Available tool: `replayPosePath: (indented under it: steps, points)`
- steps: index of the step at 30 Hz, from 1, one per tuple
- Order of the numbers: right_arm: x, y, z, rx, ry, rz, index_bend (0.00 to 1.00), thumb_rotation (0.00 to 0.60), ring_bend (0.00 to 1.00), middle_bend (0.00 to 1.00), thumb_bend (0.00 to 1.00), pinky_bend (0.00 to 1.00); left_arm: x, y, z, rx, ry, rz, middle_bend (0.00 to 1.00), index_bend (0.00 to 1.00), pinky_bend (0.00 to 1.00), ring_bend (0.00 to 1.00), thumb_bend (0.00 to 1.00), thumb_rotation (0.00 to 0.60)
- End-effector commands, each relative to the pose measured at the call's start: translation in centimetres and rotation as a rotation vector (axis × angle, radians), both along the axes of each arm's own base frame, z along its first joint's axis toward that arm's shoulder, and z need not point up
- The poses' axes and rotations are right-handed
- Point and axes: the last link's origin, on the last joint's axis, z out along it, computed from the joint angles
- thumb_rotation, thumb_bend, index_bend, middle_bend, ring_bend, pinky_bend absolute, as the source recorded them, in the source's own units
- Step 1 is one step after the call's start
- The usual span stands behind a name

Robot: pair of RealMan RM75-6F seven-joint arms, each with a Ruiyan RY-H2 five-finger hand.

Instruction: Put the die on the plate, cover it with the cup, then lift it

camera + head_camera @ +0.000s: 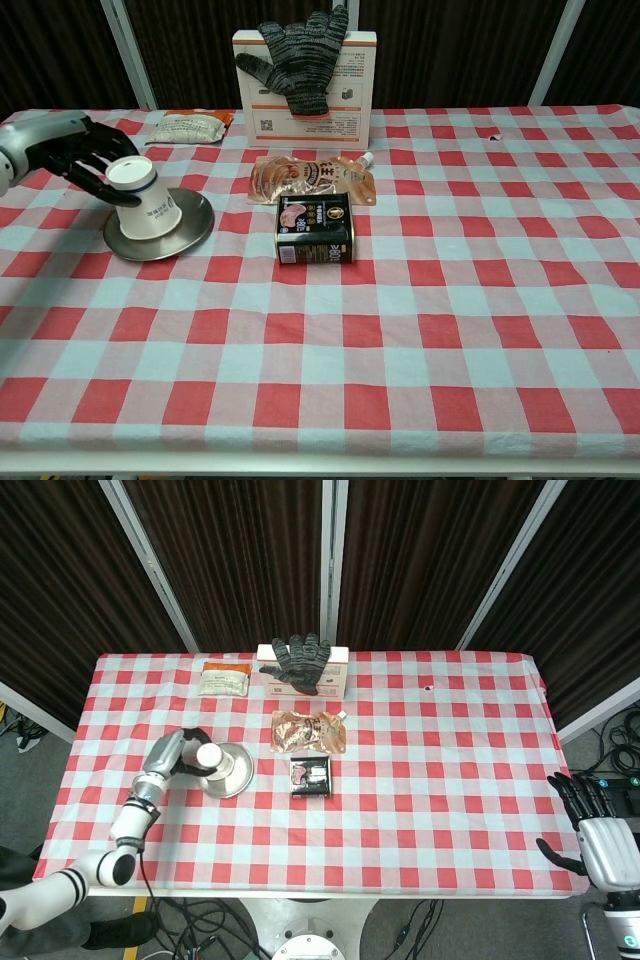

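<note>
White paper cup (146, 200), upside down and tilted, rim on metal plate (190, 228) at table's left side; die not visible. Gripped around its upper end by left hand (72, 150). Just right of plate: dark tin (315, 229), foil pouch (310, 177) behind it. Right hand (590, 825) off table's right edge, fingers spread, holding nothing.

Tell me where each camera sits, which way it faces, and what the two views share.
Head view: high above the near edge, looking down on the table; left hand and right hand show.
Chest view: low at the near edge, facing the curtains; only the left hand shows.
Shared: left hand holding the tilted cup on the plate.
</note>
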Motion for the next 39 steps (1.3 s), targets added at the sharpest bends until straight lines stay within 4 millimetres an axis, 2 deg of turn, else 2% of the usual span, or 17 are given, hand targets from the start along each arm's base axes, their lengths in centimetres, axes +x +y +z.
replayPosePath:
  steps: [1, 11, 14, 21, 32, 35, 39]
  points:
    - [0.0, 0.0, 0.0, 0.002, 0.001, -0.001, 0.08, 0.6, 0.0, 0.07, 0.14, 0.0, -0.3, 0.2, 0.2, 0.024, -0.009, 0.023, 0.43, 0.53, 0.24, 0.26, 0.13, 0.6]
    - [0.0, 0.1, 0.0, 0.002, 0.002, 0.0, 0.08, 0.6, 0.0, 0.07, 0.14, 0.0, 1.5, -2.1, -0.9, -0.089, -0.016, -0.065, 0.43, 0.53, 0.24, 0.26, 0.13, 0.6]
    - [0.1, 0.1, 0.0, 0.001, 0.003, 0.001, 0.08, 0.6, 0.0, 0.07, 0.14, 0.0, 1.4, -1.7, -0.8, -0.079, 0.005, -0.069, 0.43, 0.53, 0.24, 0.26, 0.13, 0.6]
    - [0.2, 0.1, 0.1, -0.001, 0.008, 0.007, 0.08, 0.6, 0.0, 0.07, 0.14, 0.0, -0.3, 0.4, 0.2, 0.031, 0.044, 0.005, 0.43, 0.53, 0.24, 0.26, 0.13, 0.6]
    - [0.3, 0.2, 0.2, -0.002, 0.01, 0.008, 0.08, 0.6, 0.0, 0.07, 0.14, 0.0, 1.1, -2.0, -1.0, -0.072, -0.004, -0.061, 0.42, 0.54, 0.24, 0.26, 0.13, 0.6]
    - [0.3, 0.2, 0.2, -0.003, 0.01, 0.008, 0.08, 0.6, 0.0, 0.07, 0.14, 0.0, 0.7, -1.5, -1.0, -0.062, 0.01, -0.048, 0.42, 0.54, 0.24, 0.26, 0.13, 0.6]
    - [0.4, 0.2, 0.2, -0.006, 0.011, 0.009, 0.08, 0.6, 0.0, 0.07, 0.14, 0.0, -0.4, 0.1, -0.1, 0.015, 0.04, -0.005, 0.41, 0.54, 0.23, 0.26, 0.13, 0.6]
